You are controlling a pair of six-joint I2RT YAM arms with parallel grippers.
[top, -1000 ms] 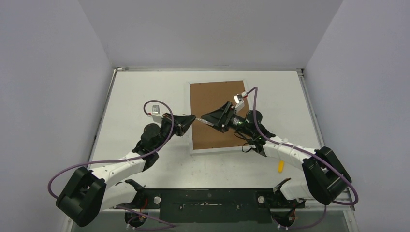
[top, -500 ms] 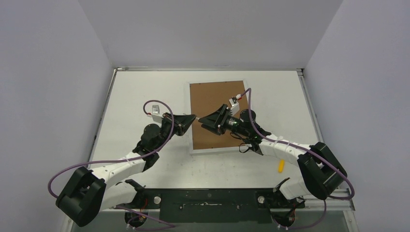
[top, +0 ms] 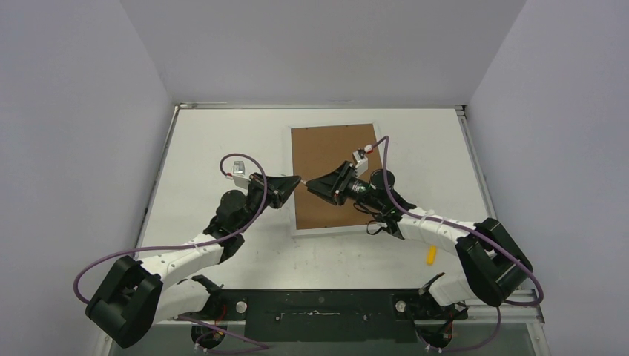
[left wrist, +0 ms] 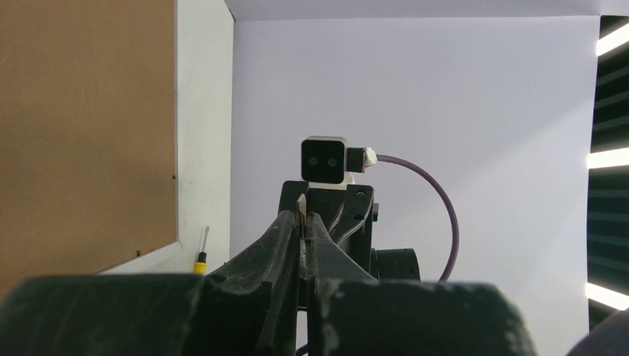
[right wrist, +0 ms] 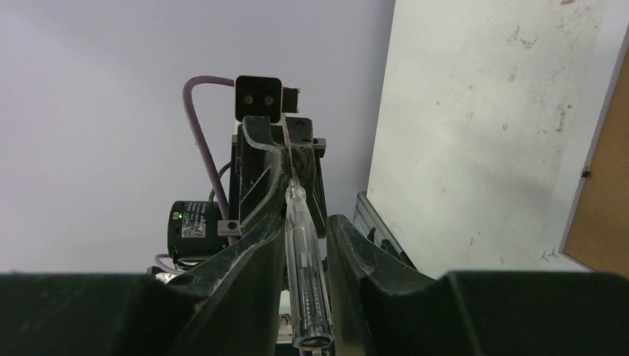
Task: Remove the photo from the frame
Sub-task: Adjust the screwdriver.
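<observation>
Shut tight at the left gripper (top: pixel 297 180), pinching the thin metal shaft of a slim clear-handled screwdriver (right wrist: pixel 304 267). At the right gripper (top: pixel 311 184), black fingers (right wrist: pixel 356 256) only narrowly parted, flanking the transparent plastic handle, with a sliver of gap between handle and one finger. Tip to tip, almost nose to nose, both over the left edge of the flat white rectangular picture frame (top: pixel 331 231), roughly halfway along that edge. Frame face down, brown fibreboard back panel (top: pixel 326 144) uppermost, flat on the white table top (top: pixel 215 141), towards the far middle of it. Further out, black-and-white arm segments reaching in from the near edge on either side, each trailing a looping purple cable (top: pixel 245 159). Near the right arm, lying on the table well apart from the frame's near right corner, a small yellow item (top: pixel 429 255), too small to make out. Plain pale grey walls (top: pixel 74 111) on three sides.
</observation>
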